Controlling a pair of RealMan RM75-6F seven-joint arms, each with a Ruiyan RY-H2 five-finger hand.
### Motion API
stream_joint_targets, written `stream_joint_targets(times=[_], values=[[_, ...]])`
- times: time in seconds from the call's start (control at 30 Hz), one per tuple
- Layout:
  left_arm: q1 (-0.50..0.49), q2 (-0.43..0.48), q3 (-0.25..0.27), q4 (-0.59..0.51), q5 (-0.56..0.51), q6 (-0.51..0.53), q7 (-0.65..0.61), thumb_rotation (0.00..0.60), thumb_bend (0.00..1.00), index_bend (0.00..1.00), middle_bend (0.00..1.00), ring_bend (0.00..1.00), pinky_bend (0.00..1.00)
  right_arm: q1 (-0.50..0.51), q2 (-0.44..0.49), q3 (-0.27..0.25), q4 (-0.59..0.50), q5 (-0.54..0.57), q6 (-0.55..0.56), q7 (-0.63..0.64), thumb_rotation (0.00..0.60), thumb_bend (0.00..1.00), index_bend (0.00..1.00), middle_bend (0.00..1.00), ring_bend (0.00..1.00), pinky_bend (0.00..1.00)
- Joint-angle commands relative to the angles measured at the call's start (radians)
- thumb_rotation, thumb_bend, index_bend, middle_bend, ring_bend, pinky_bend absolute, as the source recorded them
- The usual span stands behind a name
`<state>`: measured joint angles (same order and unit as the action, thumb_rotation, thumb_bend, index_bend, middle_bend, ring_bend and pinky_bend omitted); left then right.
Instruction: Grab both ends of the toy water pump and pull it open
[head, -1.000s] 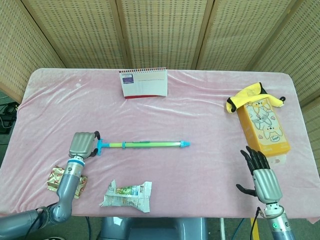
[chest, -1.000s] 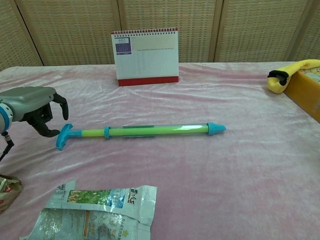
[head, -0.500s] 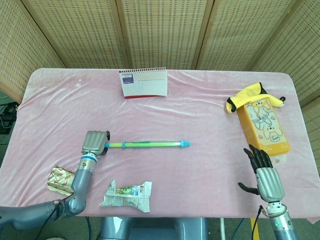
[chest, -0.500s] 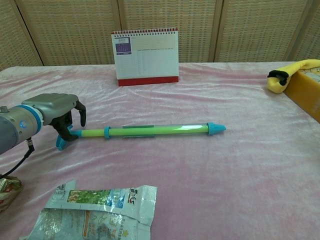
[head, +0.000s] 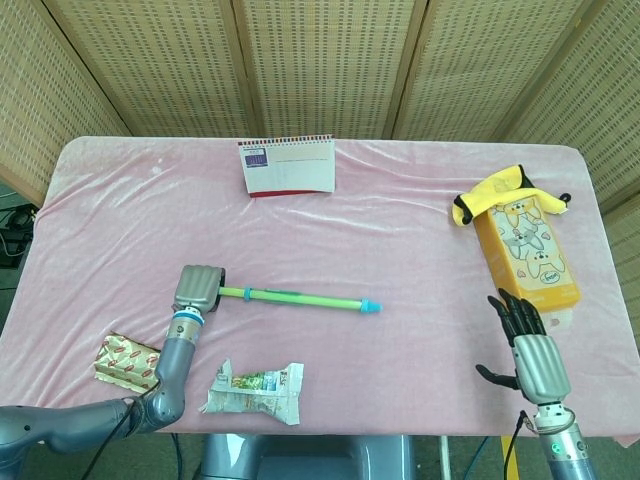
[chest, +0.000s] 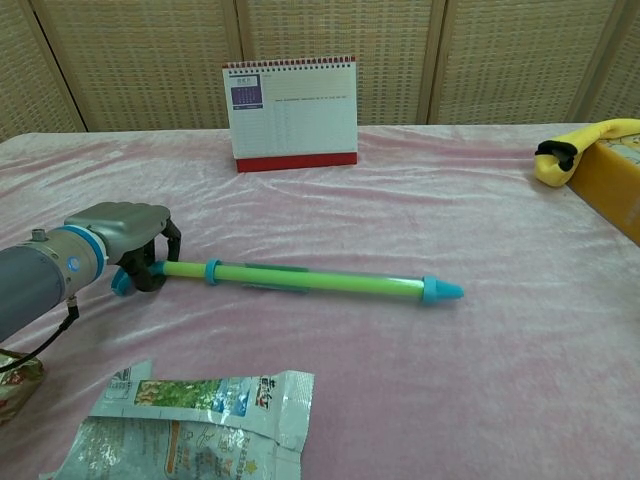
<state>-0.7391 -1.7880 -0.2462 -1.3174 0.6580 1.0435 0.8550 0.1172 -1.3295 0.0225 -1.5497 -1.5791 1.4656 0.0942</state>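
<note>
The surface (head: 400, 200) carries a pink cloth. A calendar (head: 287, 166) stands upright at the back, well apart from the pump (head: 295, 297). A yellow box (head: 527, 251) with a yellow cloth item draped over its far end sits at the right side. A crumpled snack bag (head: 255, 389) lies at the front edge, near the pump but not touching it. A small red-patterned packet (head: 125, 360) lies at the front left, just beside the left forearm. Nothing lies between the pump's tip and the right hand (head: 527, 350).

The pump lies flat left of centre, a green tube with a blue tip pointing right and slightly toward the front. Its blue handle end is at the left.

The left hand (head: 198, 289) is curled over the handle end; in the chest view its fingers (chest: 160, 262) wrap around the blue handle and hold it. The tube extends free from that grasp.

The right hand hovers near the front right edge, just beside the box, fingers spread wide and holding nothing, well apart from the pump's tip.
</note>
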Motion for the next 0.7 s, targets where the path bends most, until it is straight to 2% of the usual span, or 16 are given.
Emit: stream_joint_targets(times=[0.03, 0.27, 0.47, 0.57, 0.67, 0.7], values=[[0.006, 0.005, 0.002, -0.015, 0.028, 0.022, -0.03, 0.6, 0.64, 0.83, 0.97, 0.87, 0.82, 0.0, 0.0, -0.002, -0.001, -0.003, 0.001, 0.0, 0.6, 0.19, 0.0, 0.0, 0.0, 0.0], [0.033, 0.075, 0.0, -0.11, 0.07, 0.071, -0.073, 0.6, 0.66, 0.84, 0.97, 0.87, 0.82, 0.0, -0.003, -0.011, -0.008, -0.013, -0.003, -0.017, 0.6, 0.19, 0.0, 0.0, 0.0, 0.0], [0.054, 0.185, -0.032, -0.238, 0.036, 0.103, -0.085, 0.6, 0.68, 0.84, 0.97, 0.87, 0.82, -0.002, -0.001, -0.022, -0.03, -0.019, -0.006, -0.05, 0.6, 0.19, 0.0, 0.0, 0.0, 0.0], [0.058, 0.23, -0.045, -0.287, 0.021, 0.117, -0.082, 0.6, 0.68, 0.84, 0.97, 0.87, 0.82, -0.003, -0.003, -0.021, -0.039, -0.013, -0.009, -0.063, 0.6, 0.19, 0.04, 0.0, 0.0, 0.0], [0.063, 0.286, -0.07, -0.356, -0.008, 0.139, -0.085, 0.6, 0.68, 0.84, 0.97, 0.87, 0.82, 0.001, -0.009, -0.005, -0.065, 0.017, -0.024, -0.107, 0.6, 0.19, 0.13, 0.08, 0.07, 0.07], [0.062, 0.303, -0.073, -0.377, -0.02, 0.141, -0.079, 0.6, 0.68, 0.84, 0.97, 0.87, 0.82, 0.004, -0.009, 0.001, -0.08, 0.023, -0.025, -0.129, 0.6, 0.19, 0.17, 0.17, 0.16, 0.13]])
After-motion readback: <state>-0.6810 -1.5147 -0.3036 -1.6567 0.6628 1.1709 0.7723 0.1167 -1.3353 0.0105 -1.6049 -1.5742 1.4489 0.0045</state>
